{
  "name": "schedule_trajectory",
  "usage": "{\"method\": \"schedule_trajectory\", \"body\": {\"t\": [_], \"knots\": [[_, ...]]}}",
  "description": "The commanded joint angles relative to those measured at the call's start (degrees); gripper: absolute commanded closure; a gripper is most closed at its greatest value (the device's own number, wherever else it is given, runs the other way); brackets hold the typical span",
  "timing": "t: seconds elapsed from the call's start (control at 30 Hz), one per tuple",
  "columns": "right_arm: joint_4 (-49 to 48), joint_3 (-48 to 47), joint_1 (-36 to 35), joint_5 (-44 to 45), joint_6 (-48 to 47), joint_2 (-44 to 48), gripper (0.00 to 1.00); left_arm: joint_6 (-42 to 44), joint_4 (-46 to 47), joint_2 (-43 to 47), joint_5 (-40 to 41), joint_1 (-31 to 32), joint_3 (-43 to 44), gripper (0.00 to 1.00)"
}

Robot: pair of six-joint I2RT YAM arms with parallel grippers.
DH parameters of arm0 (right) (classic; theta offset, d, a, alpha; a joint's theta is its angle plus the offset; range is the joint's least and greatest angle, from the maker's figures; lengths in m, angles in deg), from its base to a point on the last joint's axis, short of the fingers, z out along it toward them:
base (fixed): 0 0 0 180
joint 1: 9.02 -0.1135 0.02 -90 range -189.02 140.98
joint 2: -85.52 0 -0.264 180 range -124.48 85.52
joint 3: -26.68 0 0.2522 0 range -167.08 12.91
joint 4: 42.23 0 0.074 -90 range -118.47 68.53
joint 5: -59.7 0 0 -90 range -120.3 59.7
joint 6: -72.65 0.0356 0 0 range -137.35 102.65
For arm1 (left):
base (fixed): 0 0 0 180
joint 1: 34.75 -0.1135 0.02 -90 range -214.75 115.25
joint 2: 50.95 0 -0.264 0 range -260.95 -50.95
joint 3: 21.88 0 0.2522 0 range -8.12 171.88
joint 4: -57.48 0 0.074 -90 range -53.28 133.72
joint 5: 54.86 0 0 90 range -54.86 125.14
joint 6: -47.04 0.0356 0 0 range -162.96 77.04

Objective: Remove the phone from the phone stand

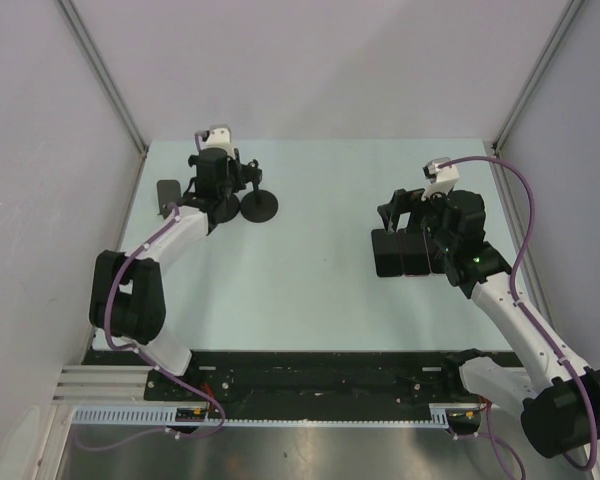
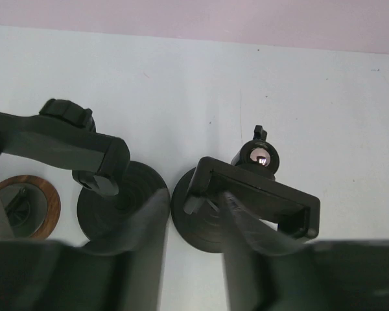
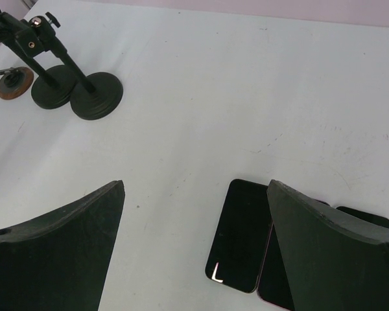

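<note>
Right claw (image 3: 196, 188) wide over phones (image 3: 240, 236), stands (image 3: 96, 96) close together

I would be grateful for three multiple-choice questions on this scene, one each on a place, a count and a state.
1. Where do the phones lie?
A. Inside a box.
B. Flat on the table beneath the right gripper.
C. On the near rail.

2. How many black stands with round bases are there?
A. One.
B. Two.
C. Four.

3. How is the right gripper?
A. Open, empty.
B. Shut on a phone.
C. Shut, empty.

Answers: 1 B, they lie side by side below it in the right wrist view; 2 B, two round bases stand together at the far left; 3 A, its jaws stand wide apart above the phones.
</note>
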State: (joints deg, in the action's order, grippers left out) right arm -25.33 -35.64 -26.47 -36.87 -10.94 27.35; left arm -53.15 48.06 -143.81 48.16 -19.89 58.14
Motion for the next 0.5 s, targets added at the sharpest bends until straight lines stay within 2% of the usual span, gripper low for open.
{"method": "schedule_trajectory", "body": {"t": [0.0,0.07,0.1,0.17,0.2,0.3,0.4,0.47], "knots": [[-1.12,0.04,-0.04,0.68,0.53,1.74,0.03,-2.28,7.18,3.81,-2.03,-0.17,1.25,0.52],[-0.85,0.04,0.4,1.82,0.09,2.1,0.03,-2.28,7.18,5.66,-2.47,-0.17,-0.51,0.43],[-0.5,0.04,0.4,2.26,-0.09,2.62,0.03,-2.2,6.74,7.85,-2.47,-0.17,-1.04,0.35],[-0.15,-0.05,0.75,3.75,-0.52,3.32,0.03,-2.11,5.43,10.41,-3.7,-0.17,-2.45,0.27],[0.03,-0.05,0.93,4.28,-0.53,3.94,0.03,-2.11,2.89,12.94,-3.87,-0.17,-2.62,0.21],[0.99,-0.4,1.19,6.48,-0.53,4.99,0.02,-2.2,-1.78,19.44,-4.66,-0.17,-4.38,0.09],[2.39,-0.92,1.37,10.6,-0.44,6.58,0.01,-1.94,-6.42,26.49,-4.67,0.61,-6.67,0.0],[3.71,-1.28,1.46,14.82,-0.44,8.51,0.0,0.42,-10.12,30.87,-0.65,2.37,-7.11,0.0]]}}
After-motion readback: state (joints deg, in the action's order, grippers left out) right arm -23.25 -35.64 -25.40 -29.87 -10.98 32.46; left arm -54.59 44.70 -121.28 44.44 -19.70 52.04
